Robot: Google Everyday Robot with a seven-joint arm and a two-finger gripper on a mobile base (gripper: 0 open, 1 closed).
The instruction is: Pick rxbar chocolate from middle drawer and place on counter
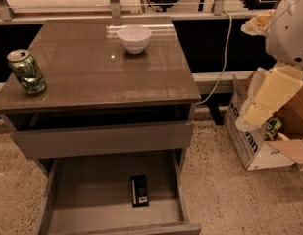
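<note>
One rxbar chocolate [139,190] lies flat in the open middle drawer [92,185], untouched, while the tool [249,117], fully open, hangs well apart at right, so reaching down to it seems next.

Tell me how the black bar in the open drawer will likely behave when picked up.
The bar lies flat on the bare floor of the drawer, so it will hardly roll but may slide if pushed. It looks small and thin, so it is probably light. The gripper hangs far right, by a box.
</note>
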